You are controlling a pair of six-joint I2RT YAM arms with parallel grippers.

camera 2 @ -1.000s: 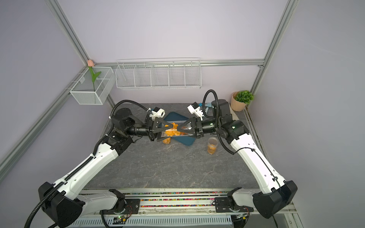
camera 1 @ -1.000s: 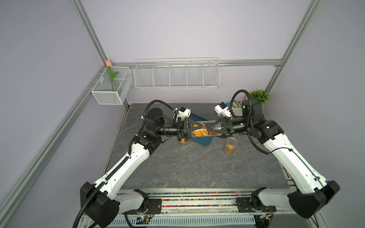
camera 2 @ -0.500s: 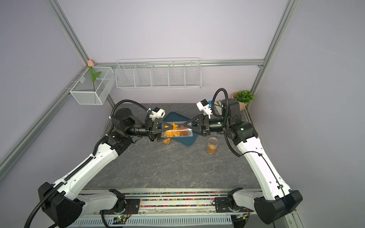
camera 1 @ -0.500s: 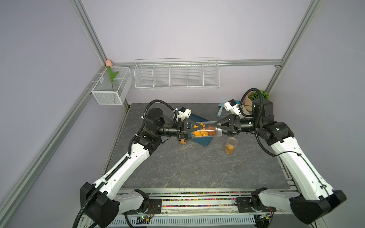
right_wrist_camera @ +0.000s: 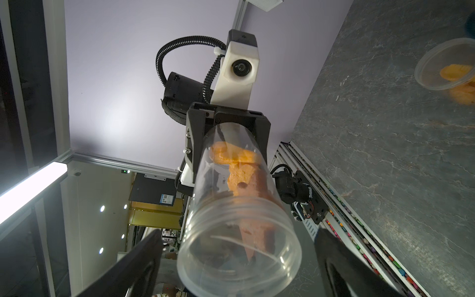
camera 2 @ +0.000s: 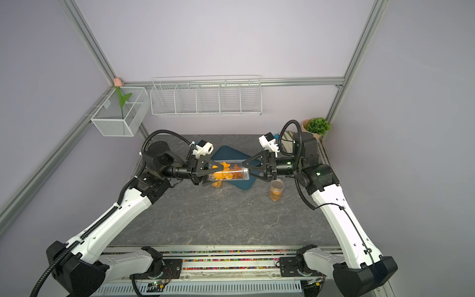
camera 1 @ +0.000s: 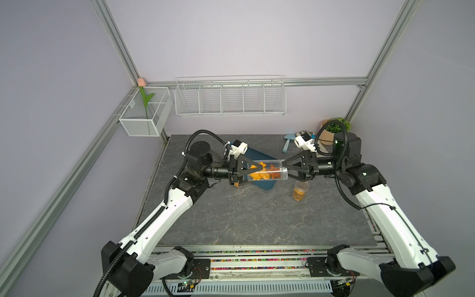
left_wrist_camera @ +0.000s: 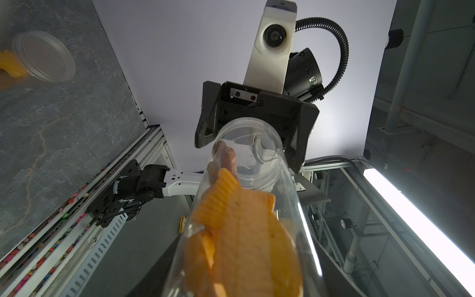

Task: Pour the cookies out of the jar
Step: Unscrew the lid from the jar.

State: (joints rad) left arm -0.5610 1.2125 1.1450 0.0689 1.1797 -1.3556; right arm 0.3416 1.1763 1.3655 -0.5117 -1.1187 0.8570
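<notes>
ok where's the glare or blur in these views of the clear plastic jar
Left wrist view: the orange cookies nearest the lens are soft, with a white glare streak along the clear plastic jar. Right wrist view: black fingers of the right gripper are blurred, the light strip blown out. Both top views: evenly lit, sharp.

Both top views look from high above the front of the rig, down and toward the back wall (camera 1: pixel 231 38). You see in them nearly the same picture: the whole surface (camera 1: pixel 244 218) and both arms. The left wrist camera sits very near the jar (left_wrist_camera: pixel 285 205) and looks along it toward the right claw (left_wrist_camera: pixel 252 146). The right wrist camera looks the opposite way along the same jar, toward the left claw (right_wrist_camera: pixel 228 144). Both wrist views share the jar.
</notes>
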